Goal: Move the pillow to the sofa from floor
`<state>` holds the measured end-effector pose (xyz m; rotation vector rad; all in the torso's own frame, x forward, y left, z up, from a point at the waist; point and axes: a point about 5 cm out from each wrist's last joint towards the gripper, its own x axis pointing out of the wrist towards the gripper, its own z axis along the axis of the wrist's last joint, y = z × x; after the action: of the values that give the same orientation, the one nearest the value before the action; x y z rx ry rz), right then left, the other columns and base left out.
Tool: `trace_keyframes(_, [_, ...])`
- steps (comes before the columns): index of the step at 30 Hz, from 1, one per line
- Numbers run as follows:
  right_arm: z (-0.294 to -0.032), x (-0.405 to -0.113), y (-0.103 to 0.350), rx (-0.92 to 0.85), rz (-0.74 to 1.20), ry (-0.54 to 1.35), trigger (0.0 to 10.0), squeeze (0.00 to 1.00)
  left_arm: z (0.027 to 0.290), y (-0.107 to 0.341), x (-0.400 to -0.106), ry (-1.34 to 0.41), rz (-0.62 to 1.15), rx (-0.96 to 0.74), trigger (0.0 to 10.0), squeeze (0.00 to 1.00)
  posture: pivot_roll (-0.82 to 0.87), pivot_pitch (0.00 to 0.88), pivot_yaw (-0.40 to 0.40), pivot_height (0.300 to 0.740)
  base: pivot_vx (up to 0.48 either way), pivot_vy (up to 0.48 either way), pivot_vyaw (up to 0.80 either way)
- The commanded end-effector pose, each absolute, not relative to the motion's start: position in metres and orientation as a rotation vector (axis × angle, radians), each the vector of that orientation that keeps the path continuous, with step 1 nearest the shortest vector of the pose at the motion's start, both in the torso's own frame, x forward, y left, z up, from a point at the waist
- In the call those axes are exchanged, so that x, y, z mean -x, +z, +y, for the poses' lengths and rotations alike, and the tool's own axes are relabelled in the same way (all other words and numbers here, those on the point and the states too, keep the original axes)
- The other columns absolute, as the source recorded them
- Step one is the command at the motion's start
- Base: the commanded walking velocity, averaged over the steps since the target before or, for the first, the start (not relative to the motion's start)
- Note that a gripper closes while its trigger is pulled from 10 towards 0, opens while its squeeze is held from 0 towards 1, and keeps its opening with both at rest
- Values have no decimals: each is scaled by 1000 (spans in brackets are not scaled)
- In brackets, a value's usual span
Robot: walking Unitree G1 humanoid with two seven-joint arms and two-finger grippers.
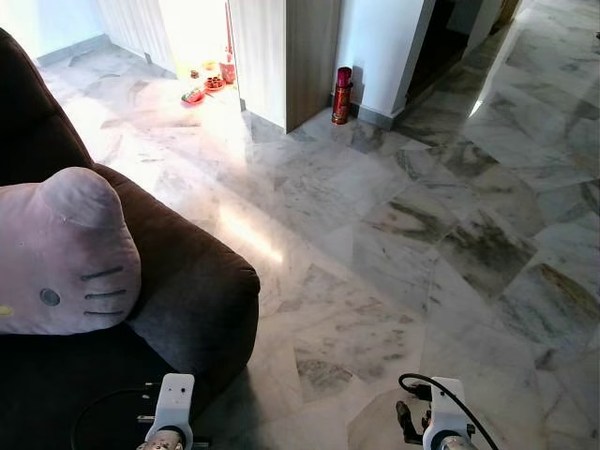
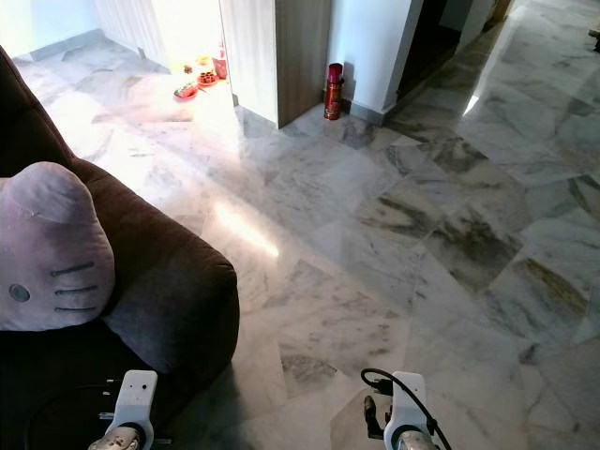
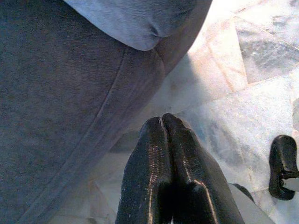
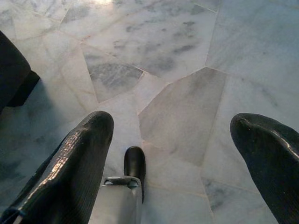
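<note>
We see a pale lilac pillow [image 1: 61, 253] (dark whiskers stitched on) against a charcoal sofa [image 1: 192, 291], grey-veined white marble floor [image 1: 422, 234], a red canister [image 1: 342, 96].

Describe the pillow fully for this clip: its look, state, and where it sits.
The pillow is a pale pinkish-lilac plush shaped like a cat's head, with a rounded ear on top, a dark oval eye, three dark whisker lines and a bit of yellow at the left edge. It looks soft and plump. It rests upright on the dark sofa, leaning against the rounded armrest, its left part cut off by the frame. Neither gripper touches it.
</note>
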<state>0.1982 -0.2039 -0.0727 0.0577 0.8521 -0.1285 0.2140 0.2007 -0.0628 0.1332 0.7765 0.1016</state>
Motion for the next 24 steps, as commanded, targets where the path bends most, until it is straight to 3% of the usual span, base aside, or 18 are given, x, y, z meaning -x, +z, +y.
trace_keyframes(1, [-206, -194, -74, -59, 864, -133, 10000, 0, 201, -67, -208, 103, 805, -141, 10000, 0, 51, 98, -20, 740, 0, 0, 0])
trace_keyframes(24, [-203, -194, -75, -51, 874, -120, 10000, 0, 201, -67, -208, 103, 809, -139, 10000, 0, 48, 106, -19, 740, 0, 0, 0])
